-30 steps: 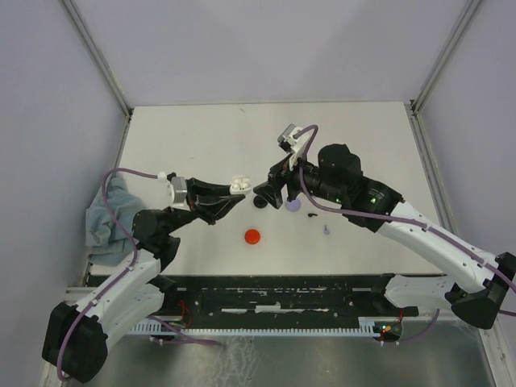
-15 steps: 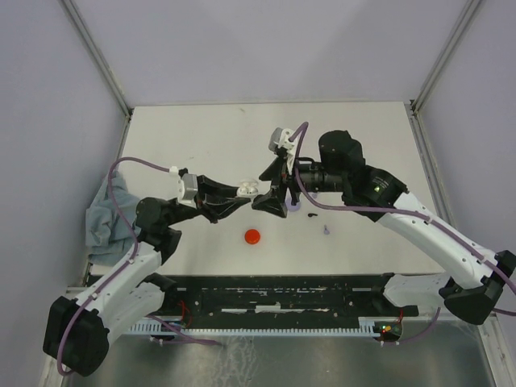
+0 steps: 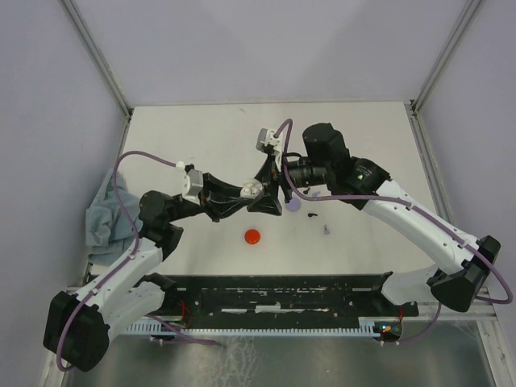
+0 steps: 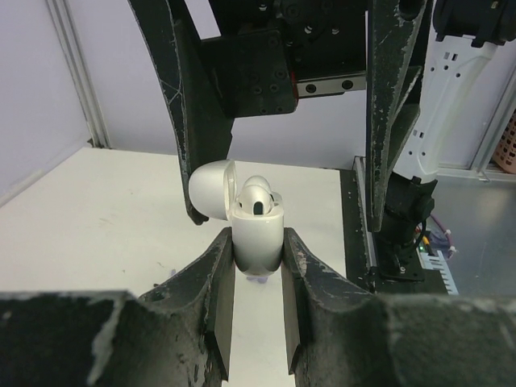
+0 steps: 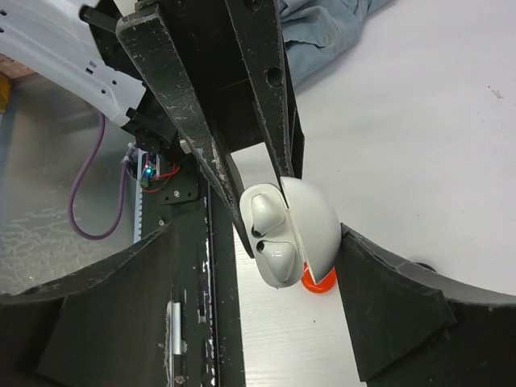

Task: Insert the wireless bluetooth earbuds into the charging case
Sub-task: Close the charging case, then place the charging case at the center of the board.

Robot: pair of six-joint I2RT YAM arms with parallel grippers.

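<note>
— So where is the glossy white plastic charging case (image 4: 258,238)?
— Held above the worktop (image 3: 185,137), clenched upright in the left end effector (image 4: 256,251), lid open, small white earbuds (image 5: 266,214) seated inside. From its right side, the right end effector (image 5: 256,238) straddles it, fingers spread.

The top external camera sits above and behind the left arm (image 3: 121,282) and the right arm (image 3: 411,226). It looks down and away over the whole bench (image 3: 185,137) from far off. The left wrist camera sits just behind the left fingers (image 4: 205,306) and looks nearly level along them toward the right arm, with the charging case (image 4: 258,234) close in front. The right wrist camera looks slightly down between the right fingers (image 5: 395,298), very near, facing the left arm. All three share the charging case. The top and right wrist views also share the red disc (image 5: 320,281) and the cloth (image 5: 322,24).
</note>
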